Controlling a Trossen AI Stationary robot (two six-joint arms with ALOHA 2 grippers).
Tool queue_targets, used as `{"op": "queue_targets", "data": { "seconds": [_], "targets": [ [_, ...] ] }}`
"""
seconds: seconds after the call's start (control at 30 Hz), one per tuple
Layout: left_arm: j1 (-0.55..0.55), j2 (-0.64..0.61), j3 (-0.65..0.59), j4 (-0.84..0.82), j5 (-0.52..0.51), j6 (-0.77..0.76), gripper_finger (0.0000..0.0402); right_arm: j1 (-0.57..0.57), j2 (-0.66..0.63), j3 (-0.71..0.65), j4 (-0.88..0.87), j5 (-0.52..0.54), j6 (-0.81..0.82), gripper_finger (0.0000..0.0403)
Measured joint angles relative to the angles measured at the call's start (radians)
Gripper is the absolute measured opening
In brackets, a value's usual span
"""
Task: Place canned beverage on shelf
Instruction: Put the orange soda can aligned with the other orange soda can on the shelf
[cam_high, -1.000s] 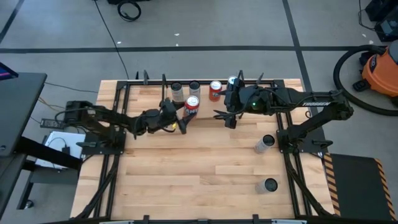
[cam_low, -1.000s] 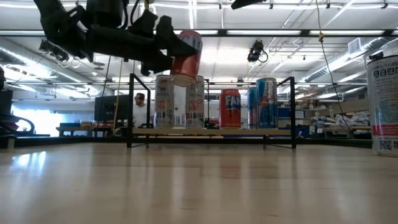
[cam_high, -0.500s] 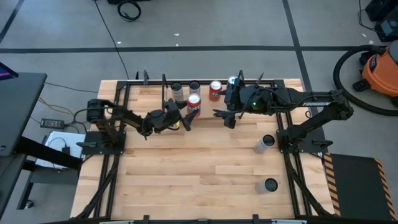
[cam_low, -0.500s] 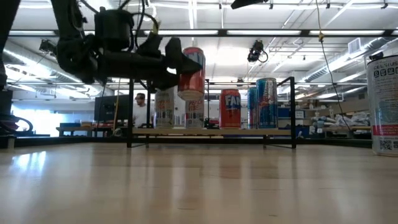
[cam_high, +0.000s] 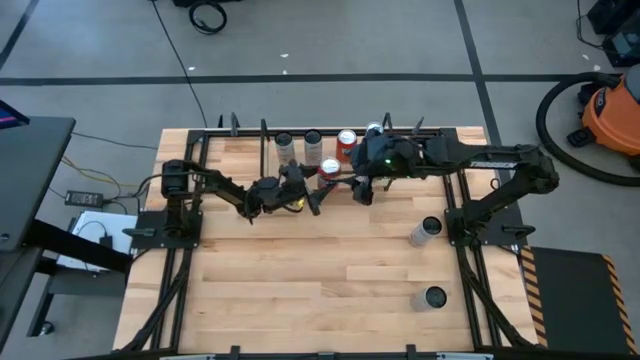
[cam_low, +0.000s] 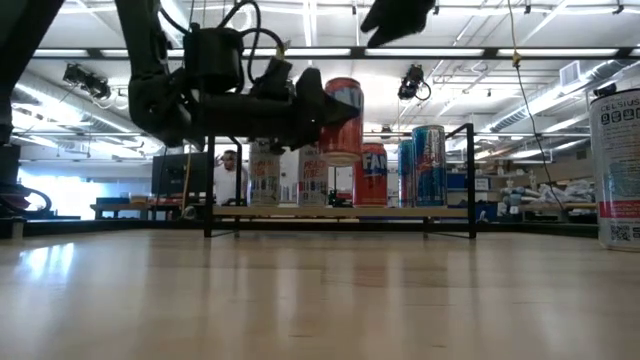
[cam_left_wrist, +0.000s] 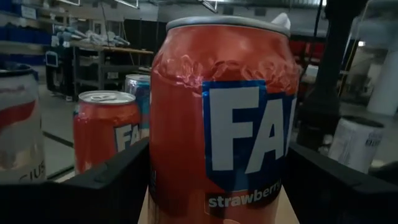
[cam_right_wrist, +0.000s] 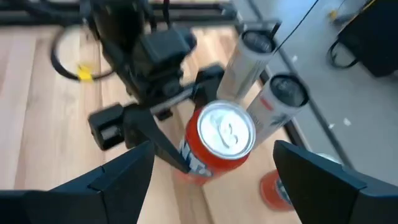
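Landmark: you have the low black-rod shelf with its light wood board at the far edge of the wooden bench; everything below is placed from it.
Can: the red strawberry soda can with a silver top hangs upright just in front of the shelf, lifted clear of the bench, long axis vertical.
Left gripper: its jaws are closed on the can's sides, spread wide; the arm reaches nearly level toward the shelf front.
Key relation: the shelf board lies straight ahead of the held can and lower, so, as I judge it, you hand the can to the right gripper, carry forward, then lower.
Neighbours: a second red can and a blue can already stand on the shelf beside the gap.
Right gripper: it hovers above the can with jaws wide and empty.
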Motion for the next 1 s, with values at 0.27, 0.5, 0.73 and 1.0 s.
{"op": "queue_targets", "data": {
  "seconds": [0.27,0.5,0.73,1.0],
  "targets": [
    [-0.008,-0.002,0.005,0.009,0.01,0.03,0.0314,-0.091,0.072,0.0,-0.007,-0.082,-0.075,0.0339],
    [-0.007,-0.002,0.011,0.008,0.026,0.044,0.0314,-0.144,0.097,0.0,0.038,-0.227,-0.076,0.0339],
    [-0.007,-0.002,0.066,-0.023,0.049,0.054,0.0314,-0.153,0.128,-0.001,0.046,-0.284,-0.072,0.0339],
    [-0.007,-0.002,0.099,-0.127,0.055,0.058,0.0314,-0.155,0.136,0.0,0.016,-0.248,-0.029,0.0317]
  ]
}}
